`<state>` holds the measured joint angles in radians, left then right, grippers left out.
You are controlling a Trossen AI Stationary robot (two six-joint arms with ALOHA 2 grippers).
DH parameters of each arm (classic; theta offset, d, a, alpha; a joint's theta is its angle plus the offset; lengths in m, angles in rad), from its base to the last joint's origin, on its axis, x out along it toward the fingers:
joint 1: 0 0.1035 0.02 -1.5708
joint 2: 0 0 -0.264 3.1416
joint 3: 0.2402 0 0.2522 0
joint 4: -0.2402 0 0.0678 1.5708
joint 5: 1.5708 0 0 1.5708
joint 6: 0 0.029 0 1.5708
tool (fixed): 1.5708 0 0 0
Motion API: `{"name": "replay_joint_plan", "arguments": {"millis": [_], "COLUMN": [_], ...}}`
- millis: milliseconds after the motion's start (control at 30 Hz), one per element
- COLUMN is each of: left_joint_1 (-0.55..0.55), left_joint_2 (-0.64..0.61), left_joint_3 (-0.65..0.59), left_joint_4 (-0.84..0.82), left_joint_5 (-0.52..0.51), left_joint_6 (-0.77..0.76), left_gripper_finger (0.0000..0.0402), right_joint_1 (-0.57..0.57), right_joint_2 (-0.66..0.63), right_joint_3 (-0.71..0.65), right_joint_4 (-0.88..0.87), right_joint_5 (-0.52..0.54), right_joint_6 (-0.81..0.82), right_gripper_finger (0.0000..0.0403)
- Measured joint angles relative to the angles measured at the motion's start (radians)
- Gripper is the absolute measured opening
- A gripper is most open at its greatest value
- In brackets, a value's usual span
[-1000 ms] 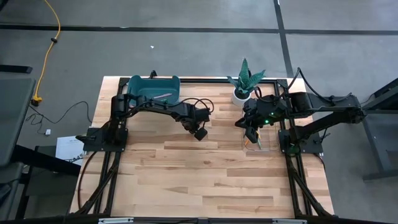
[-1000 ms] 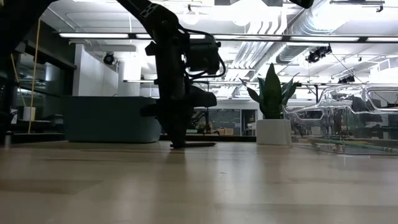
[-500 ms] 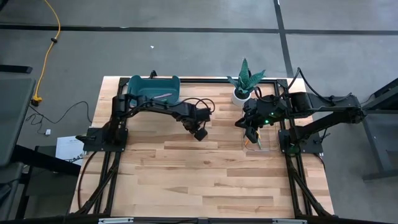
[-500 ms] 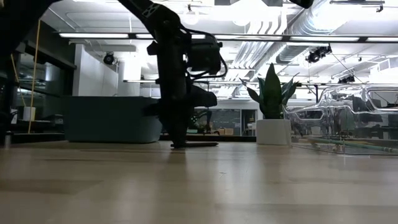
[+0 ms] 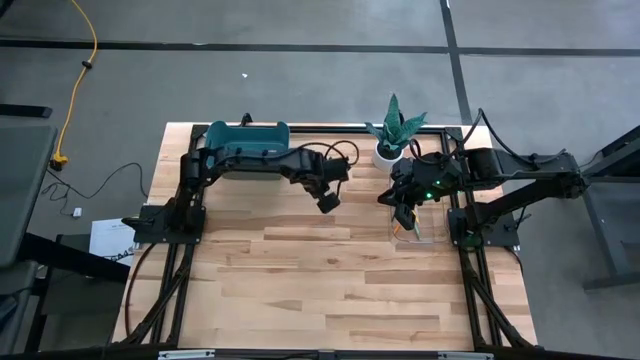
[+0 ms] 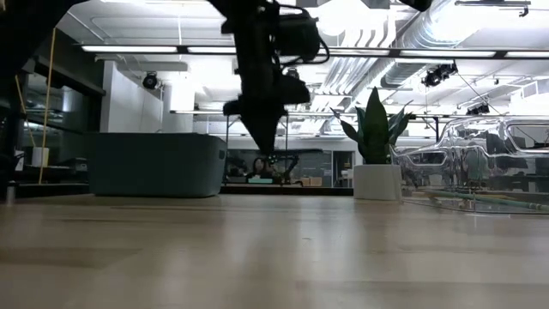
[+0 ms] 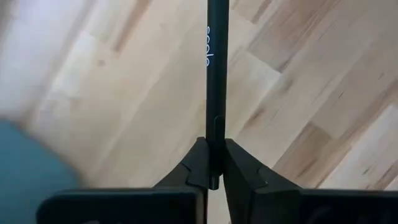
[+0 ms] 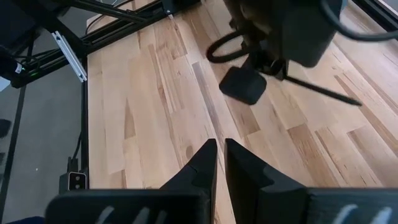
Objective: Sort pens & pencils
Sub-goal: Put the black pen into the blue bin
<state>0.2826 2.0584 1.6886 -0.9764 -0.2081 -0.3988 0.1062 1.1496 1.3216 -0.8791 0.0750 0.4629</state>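
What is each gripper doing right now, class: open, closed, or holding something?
Left gripper: closed on the black pen, lifted above the table.
Right gripper: closed and empty, by the clear tray.

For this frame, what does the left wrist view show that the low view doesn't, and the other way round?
Only the left wrist view shows the black pen itself, with pale lettering on its barrel, pinched between the left gripper's fingers above the wooden table.

Only the low view shows the potted plant and the clear tray at the right, with the room behind.

Both show the left gripper lifted off the table; in the low view the pen cannot be made out against the dark arm.
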Motion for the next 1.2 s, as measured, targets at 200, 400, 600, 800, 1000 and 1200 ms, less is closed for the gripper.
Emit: {"name": "replay_joint_plan", "arguments": {"millis": [200,400,600,800,1000,1200], "left_joint_1": [0.012,0.032,0.032,0.040,0.080,0.137], "left_joint_2": [-0.001,-0.002,-0.024,-0.075,-0.151,-0.217], "left_joint_3": [0.095,0.123,0.125,0.125,0.125,0.124], "left_joint_4": [-0.200,-0.286,-0.293,-0.334,-0.403,-0.504], "left_joint_5": [-0.072,-0.072,-0.064,-0.106,-0.146,-0.174], "left_joint_6": [0.091,0.153,0.203,0.236,0.276,0.331], "left_gripper_finger": [0.0020,0.0027,0.0020,0.0025,0.0020,0.0023], "right_joint_1": [0.000,0.000,0.000,-0.002,-0.002,-0.002], "right_joint_2": [0.000,0.000,0.000,0.000,0.000,0.000], "right_joint_3": [0.000,0.000,0.000,0.000,0.000,0.000], "right_joint_4": [0.000,0.000,0.000,0.009,0.027,0.029], "right_joint_5": [0.000,0.000,0.000,0.001,0.007,0.008], "right_joint_6": [0.000,0.000,0.003,0.007,0.007,0.034], "right_gripper_finger": [0.0022,0.0022,0.0022,0.0022,0.0022,0.0022]}}
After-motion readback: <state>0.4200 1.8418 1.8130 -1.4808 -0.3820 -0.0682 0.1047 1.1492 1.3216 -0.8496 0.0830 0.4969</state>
